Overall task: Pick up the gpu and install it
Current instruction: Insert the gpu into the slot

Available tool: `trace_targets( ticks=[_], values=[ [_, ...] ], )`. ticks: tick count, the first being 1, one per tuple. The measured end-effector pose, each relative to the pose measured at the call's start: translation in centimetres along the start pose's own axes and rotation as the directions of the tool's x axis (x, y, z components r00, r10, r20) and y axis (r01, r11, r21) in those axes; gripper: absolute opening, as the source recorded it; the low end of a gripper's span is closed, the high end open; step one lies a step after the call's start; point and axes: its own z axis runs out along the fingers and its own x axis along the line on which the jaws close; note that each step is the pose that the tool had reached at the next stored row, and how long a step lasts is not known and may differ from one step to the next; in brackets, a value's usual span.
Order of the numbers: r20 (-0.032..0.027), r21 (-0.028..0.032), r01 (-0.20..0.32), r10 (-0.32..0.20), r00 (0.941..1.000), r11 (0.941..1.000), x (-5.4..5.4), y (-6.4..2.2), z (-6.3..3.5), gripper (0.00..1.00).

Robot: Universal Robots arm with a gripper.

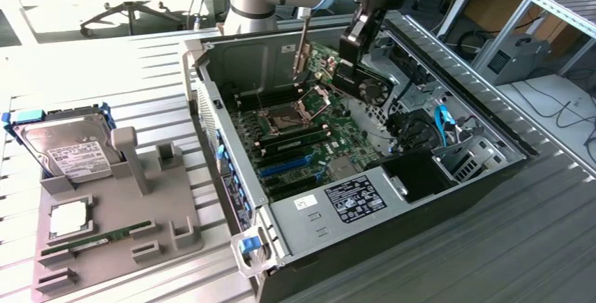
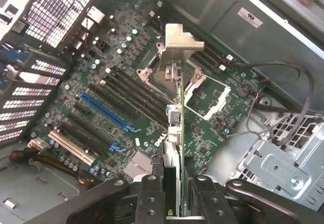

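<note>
Lying open, the computer case [image 1: 437, 198] exposes its motherboard [image 1: 298, 132]. Above the motherboard hangs the gripper [image 1: 356, 58], jaws narrowed onto the gpu [image 1: 365, 85], a thin dark card with a silver end bracket [image 2: 182, 42].

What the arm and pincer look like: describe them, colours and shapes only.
The arm is built of thick, rounded silver-grey tube sections. The pincer is matte black, with two flat fingers bearing round screw holes.
</note>
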Motion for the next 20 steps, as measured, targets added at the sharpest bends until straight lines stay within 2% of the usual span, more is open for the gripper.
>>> trace_targets(
  ticks=[8,20],
  values=[
    [-0.0020,-0.0017,0.059,-0.059,0.9982,0.9982,-0.05,-0.04,0.00,0.27],
    [-0.0051,-0.0046,0.155,-0.155,0.9879,0.9879,-0.13,-0.10,0.00,0.27]
  ],
)
